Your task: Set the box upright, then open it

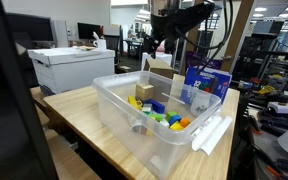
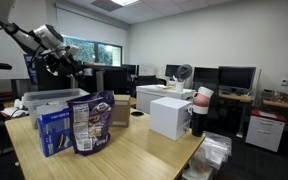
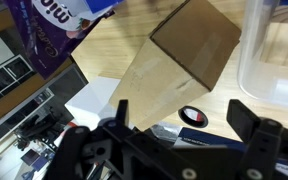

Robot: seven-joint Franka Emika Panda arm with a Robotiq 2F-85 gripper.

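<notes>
Although hovering with gripper [image 3: 184,118] spread wide, gripping nothing | spotting box [image 3: 189,45] lying tipped on table [image 3: 129,30] just beside bin [image 3: 279,50] | risking shoving it into bin wall, slipping off slanted face.

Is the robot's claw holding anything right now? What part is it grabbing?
Nothing is held. The gripper is open and empty. In the wrist view the cardboard box lies on the table ahead of the fingers, and they are not touching it.

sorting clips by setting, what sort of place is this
Probably an open-plan office or lab: rows of monitors, a white box and a wooden worktable.
</notes>
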